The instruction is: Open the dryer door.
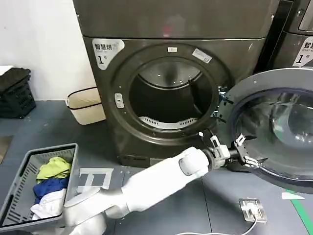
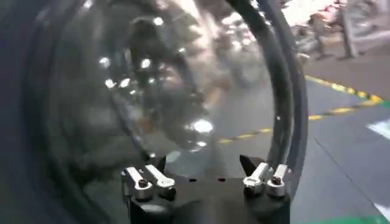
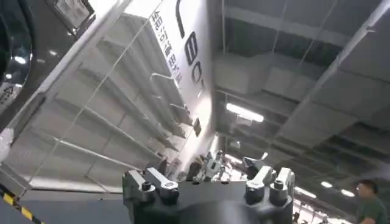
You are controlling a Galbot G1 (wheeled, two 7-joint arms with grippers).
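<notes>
While swung open, one dryer door [image 1: 281, 122], left hand [image 1: 248, 152] beside

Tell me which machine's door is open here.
The front machine: its door is swung out to the right, the drum exposed, the left gripper at its rim. The other machine stands beside it, to the right.

sticker [image 1: 105, 51]: "1" on dryer front | neighbouring machine label [image 1: 304, 55]: "1"

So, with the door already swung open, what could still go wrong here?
The left tool sits open against the inner rim of the dryer door; pushing further might strain the hinge. On retreat, the arm could brush the laundry basket or the floor socket nearby.
</notes>
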